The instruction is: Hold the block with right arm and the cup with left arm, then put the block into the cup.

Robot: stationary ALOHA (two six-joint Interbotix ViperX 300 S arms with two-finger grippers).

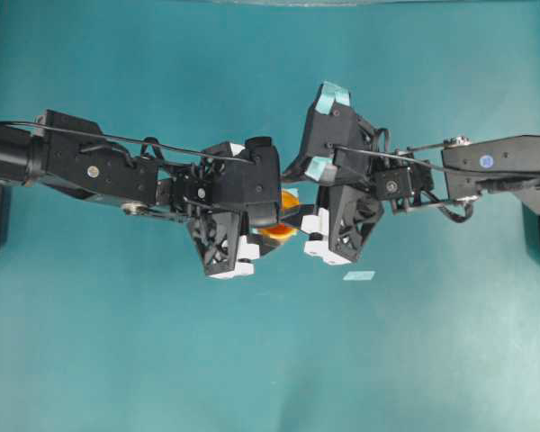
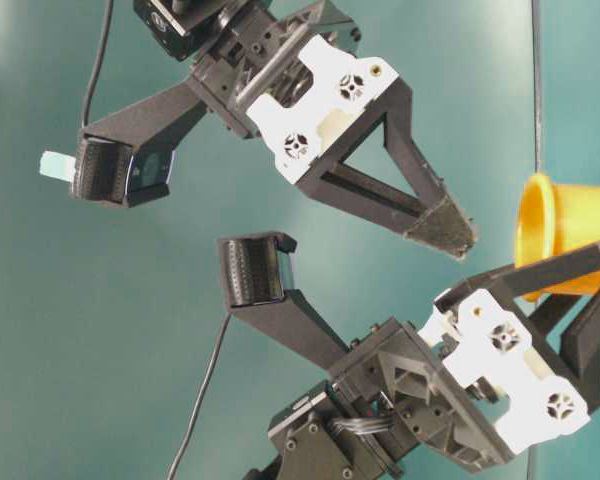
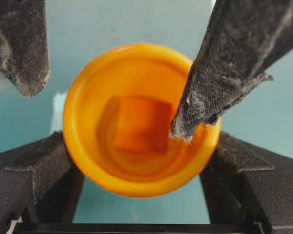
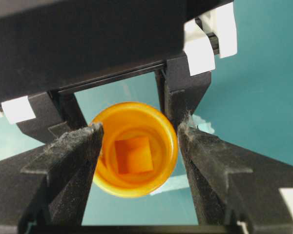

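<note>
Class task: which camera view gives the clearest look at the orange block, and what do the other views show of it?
The left wrist view: the block fills the middle of the cup, lying on its floor. The right wrist view also shows it inside the cup, smaller, between dark fingers. The overhead and table-level views show only part of the cup; the block is hidden.

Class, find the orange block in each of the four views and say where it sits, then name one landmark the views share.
Overhead: the block is not visible; only a sliver of the cup shows between the grippers.
Table-level: block not visible; the cup's outside shows at the right edge.
Left wrist: block at centre, inside the cup.
Right wrist: block just below centre, inside the cup.
Shared landmark: the cup.
</note>
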